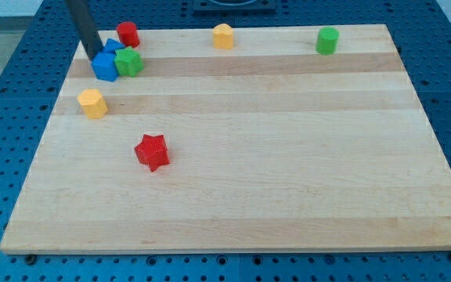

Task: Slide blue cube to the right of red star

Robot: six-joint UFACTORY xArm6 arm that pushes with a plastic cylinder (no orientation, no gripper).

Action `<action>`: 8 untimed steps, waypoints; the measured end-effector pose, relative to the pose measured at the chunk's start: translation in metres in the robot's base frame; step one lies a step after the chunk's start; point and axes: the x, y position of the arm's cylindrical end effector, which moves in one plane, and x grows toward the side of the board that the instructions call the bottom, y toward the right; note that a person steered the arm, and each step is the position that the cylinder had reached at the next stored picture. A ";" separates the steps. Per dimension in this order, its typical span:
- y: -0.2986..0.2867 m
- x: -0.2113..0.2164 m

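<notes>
Eight small blocks sit on the wooden board (pixel 288 157), most of them crowded toward the view's top left. My tip (pixel 92 58) is a plain dark rod with no jaws, so nothing spreads or pinches; it comes down from the view's top edge and its lower end stands at the left upper edge of the blue cube (pixel 105 67), seemingly touching it. From my tip, the blue cube lies at about four o'clock, right against it.

A second blue block (pixel 113 46) peeks out just behind the cube, at about one o'clock from it, partly hidden by the rod, so its shape is hard to tell. A green star-like block (pixel 129 62) presses against the blue cube's right side, at three o'clock. A red cylinder (pixel 128 34) stands just beyond that cluster, at about one o'clock from the blue cube, near the board's far edge.

From the blue cube, the red star (pixel 152 151) lies well apart at about five o'clock, alone on open wood. A yellow block (pixel 92 103) rests near the board's left edge, at six o'clock from the blue cube and at about ten o'clock from the red star. Along the far edge, another yellow block (pixel 223 36) sits near the middle, and a green cylinder (pixel 328 40) stands well toward the view's right.
</notes>
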 end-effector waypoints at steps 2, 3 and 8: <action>0.022 0.044; 0.014 0.027; 0.099 0.083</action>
